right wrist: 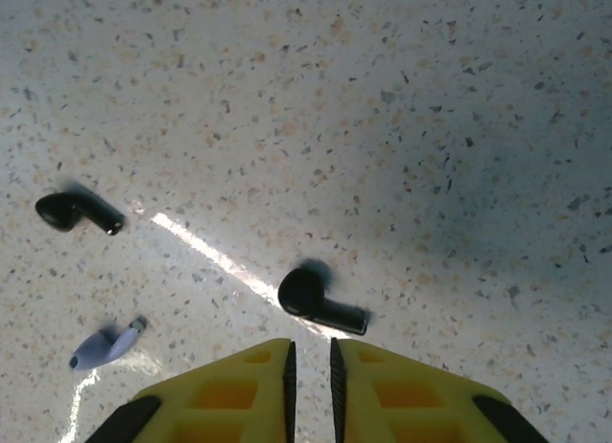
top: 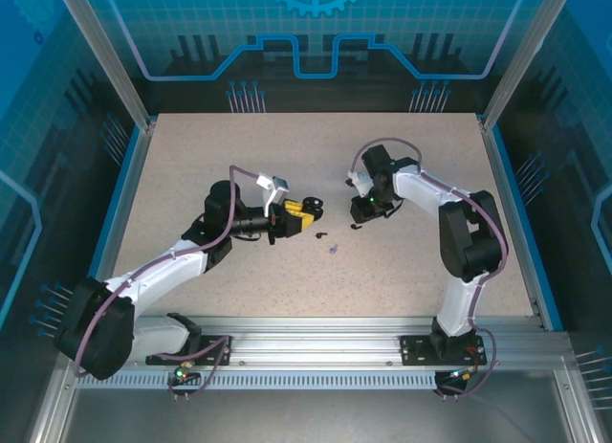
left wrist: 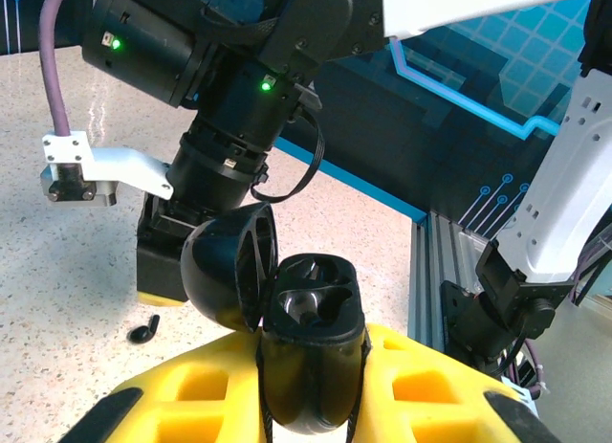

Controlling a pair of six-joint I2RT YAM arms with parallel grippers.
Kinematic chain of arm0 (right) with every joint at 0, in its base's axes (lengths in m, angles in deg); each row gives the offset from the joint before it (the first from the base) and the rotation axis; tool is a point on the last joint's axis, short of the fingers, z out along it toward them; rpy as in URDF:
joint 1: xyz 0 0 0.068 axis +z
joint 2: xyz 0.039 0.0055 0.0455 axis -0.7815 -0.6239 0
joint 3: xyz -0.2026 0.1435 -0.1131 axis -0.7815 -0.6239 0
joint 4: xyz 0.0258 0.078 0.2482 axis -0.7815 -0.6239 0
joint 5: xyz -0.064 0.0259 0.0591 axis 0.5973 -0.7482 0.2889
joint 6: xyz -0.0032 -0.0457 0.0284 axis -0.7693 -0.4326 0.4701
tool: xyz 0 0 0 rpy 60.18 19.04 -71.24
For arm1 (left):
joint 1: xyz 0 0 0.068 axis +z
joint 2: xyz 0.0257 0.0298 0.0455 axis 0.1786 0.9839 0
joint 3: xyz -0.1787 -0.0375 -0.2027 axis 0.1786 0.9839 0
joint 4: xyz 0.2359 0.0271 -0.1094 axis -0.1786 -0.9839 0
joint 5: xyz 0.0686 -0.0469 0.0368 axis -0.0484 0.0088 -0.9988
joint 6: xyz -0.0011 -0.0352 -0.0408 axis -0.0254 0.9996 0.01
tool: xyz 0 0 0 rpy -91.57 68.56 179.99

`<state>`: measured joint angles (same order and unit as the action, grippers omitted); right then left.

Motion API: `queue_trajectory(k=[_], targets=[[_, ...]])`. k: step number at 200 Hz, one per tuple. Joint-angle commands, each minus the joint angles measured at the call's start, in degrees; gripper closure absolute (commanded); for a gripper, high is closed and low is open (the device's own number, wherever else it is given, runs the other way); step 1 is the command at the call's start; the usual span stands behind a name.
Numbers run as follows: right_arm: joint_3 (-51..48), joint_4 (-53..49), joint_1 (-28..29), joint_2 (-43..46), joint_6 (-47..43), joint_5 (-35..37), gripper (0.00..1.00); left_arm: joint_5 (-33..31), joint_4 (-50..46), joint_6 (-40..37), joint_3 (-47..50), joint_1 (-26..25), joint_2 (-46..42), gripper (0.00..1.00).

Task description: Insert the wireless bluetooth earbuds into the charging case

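The bottom edge of my left wrist view crops my left fingers (left wrist: pixel 191 400), and the underside of the charging case (left wrist: pixel 311 352) sinks out of sight between them. The case's open lid (left wrist: pixel 229 271) covers the end of my right arm (left wrist: pixel 229 127) behind it. My right wrist view crops my right fingers (right wrist: pixel 229 390). There the near black earbud (right wrist: pixel 320 301), the far black earbud (right wrist: pixel 76 211) and the lavender earbud (right wrist: pixel 103 345) are smeared at their outlines; whether the near one's stem touches my fingertip, I cannot tell. From above, all 3 are small specks, but I can tell them apart.
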<state>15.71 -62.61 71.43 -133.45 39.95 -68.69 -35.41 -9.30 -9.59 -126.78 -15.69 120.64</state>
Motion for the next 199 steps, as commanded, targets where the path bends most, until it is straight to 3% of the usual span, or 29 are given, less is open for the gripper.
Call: queue_trajectory(k=[1,99,199], targets=[[2.3,-2.0,-0.2,-1.9,1.3,1.8,0.82,-0.4,1.2,0.1,0.7,0.1,-1.5,1.0],[3.6,-3.4,0.5,-6.5,1.8,4.1,0.82,-0.7,1.2,0.3,0.4,0.1,-1.7,0.99],[1.2,-4.5,0.9,-5.6,1.6,3.7,0.81,-0.9,1.2,0.6,0.5,-0.1,-2.0,0.99]])
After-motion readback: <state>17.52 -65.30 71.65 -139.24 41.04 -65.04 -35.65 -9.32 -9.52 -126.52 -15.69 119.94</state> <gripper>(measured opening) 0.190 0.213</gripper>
